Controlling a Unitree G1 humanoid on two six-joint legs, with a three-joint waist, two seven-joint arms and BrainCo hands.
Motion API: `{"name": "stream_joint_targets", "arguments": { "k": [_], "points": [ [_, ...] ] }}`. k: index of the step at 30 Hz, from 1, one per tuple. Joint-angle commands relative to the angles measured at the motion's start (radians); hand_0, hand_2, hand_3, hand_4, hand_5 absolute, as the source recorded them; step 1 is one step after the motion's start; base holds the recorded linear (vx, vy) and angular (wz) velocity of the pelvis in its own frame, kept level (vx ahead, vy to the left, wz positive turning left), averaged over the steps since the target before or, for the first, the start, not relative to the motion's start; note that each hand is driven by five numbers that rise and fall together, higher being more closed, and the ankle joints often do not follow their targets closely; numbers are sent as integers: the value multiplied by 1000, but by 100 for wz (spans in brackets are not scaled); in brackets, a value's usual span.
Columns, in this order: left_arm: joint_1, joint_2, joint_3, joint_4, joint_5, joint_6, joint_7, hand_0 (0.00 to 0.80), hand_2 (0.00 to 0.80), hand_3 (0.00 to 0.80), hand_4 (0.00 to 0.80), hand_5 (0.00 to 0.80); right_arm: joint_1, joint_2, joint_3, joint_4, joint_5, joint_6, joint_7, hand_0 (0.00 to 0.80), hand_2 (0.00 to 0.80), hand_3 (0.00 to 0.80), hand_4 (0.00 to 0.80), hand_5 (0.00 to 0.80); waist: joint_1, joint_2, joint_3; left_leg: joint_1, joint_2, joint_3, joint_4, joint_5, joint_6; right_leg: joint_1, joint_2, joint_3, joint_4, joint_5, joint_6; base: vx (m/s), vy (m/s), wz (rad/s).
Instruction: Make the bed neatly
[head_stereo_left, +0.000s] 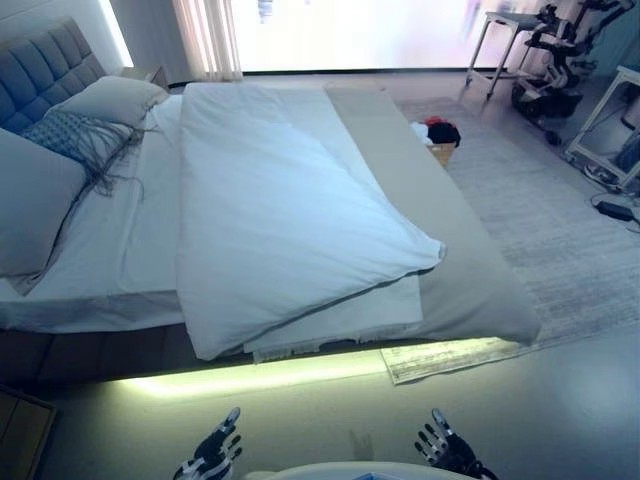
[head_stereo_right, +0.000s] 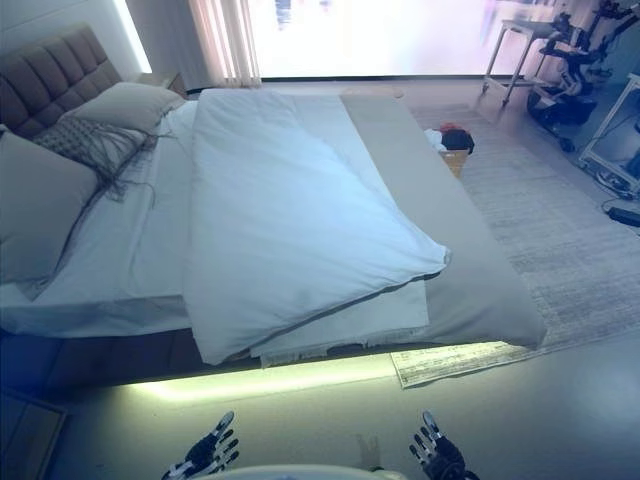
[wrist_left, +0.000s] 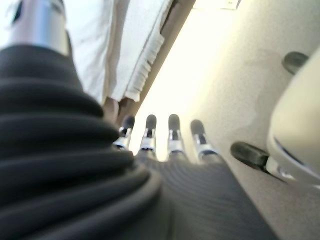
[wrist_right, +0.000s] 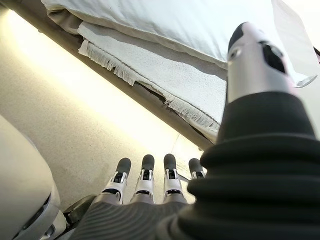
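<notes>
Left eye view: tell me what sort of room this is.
A bedroom, most likely: a bed with a padded headboard, pillows and a white duvet folded back across it, with a rug beside it.

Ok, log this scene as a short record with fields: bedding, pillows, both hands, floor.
duvet: white duvet lies askew, folded back, its corner hanging over the near bed edge
blanket: fringed white blanket shows under it
cover: grey bedspread along the foot side
pillows: grey pillows by the headboard
left robot hand: open, empty, low before the bed
right robot hand: open, empty
floor: basket with clothes, rug
</notes>
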Motion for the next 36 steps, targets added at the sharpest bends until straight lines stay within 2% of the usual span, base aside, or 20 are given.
{"name": "stream_joint_targets", "arguments": {
  "k": [1, 4, 14, 28, 35, 36],
  "points": [
    [-62, -10, 5, 53, 17, -23, 17, 0, 0, 0, 0, 0, -69, 3, -6, 45, -6, -32, -19, 0, 0, 0, 0, 0, -5, -11, 3, -16, -94, -16, 4, -38, 72, 42, 24, 10, 26, -52, 23, 0, 0, 0],
    [-63, -13, 7, 52, 3, -28, 22, 0, 0, 0, 0, 0, -70, 4, -10, 51, -20, -31, -29, 0, 0, 0, 0, 0, -3, -12, 4, -17, -94, -18, 4, -37, 71, 44, 25, 8, 21, -49, 23, 5, -4, 3],
    [-58, -14, 11, 59, 21, -1, 0, 0, 0, 0, 0, 0, -77, 8, 13, 56, -13, 35, 14, 0, 0, 0, 0, 0, 5, -15, 3, -16, -94, -19, 4, -38, 70, 47, 23, -2, 14, -44, 25, 1, -3, 4],
    [-68, -8, 7, 62, 24, 8, 9, 0, 0, 0, 0, 0, -89, 6, 20, 52, 0, 47, 1, 0, 0, 0, 0, 0, 0, -12, 9, -11, -93, -14, 4, -38, 71, 49, 24, -1, 21, -47, 24, 4, -8, 0],
    [-75, -5, 9, 62, 59, 12, 23, 0, 0, 0, 0, 0, -98, 12, 21, 49, 30, 67, 25, 0, 0, 0, 0, 0, -9, -1, 27, -3, -92, -16, 8, -27, 75, 23, 34, 22, 83, -79, 11, 17, -60, 0],
    [-80, -7, 13, 60, 41, 0, 25, 0, 0, 0, 0, 0, -102, 8, 23, 47, 25, 71, 24, 0, 0, 0, 0, 0, -9, -1, 44, -22, -96, -17, 65, -38, 72, 14, 30, 23, 107, -87, 2, -10, -65, -1]
  ]
}}
